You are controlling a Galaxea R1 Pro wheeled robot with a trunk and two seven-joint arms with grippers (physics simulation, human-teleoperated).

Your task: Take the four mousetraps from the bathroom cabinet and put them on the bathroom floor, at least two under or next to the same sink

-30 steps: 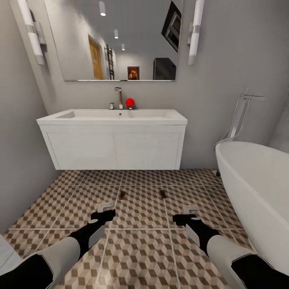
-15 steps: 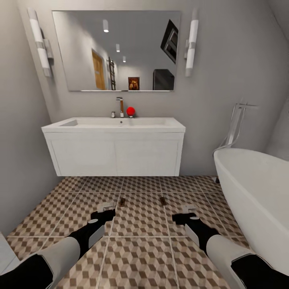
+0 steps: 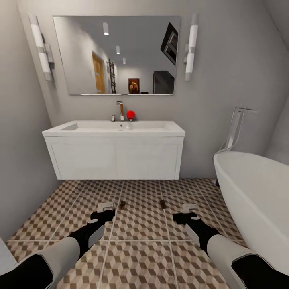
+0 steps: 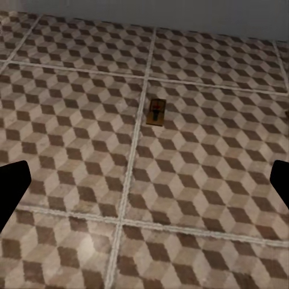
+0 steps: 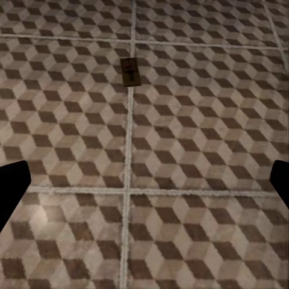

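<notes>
I've got two tiny flat dark-brown wooden mousetraps [image 3: 122, 205] [image 3: 162, 204] on the cube-patterned tile floor [image 3: 140, 245], near the white sink's front edge. Left gripper [image 3: 106, 208] and right gripper [image 3: 190, 209] both spread, empty. Traps prob light, stiff; pinch base edges.

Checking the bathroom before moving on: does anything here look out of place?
Two tiny dark brown mousetraps lie flat on the cube-patterned tile floor before the white wall-hung sink cabinet. Otherwise nothing looks spilled or damaged.
</notes>
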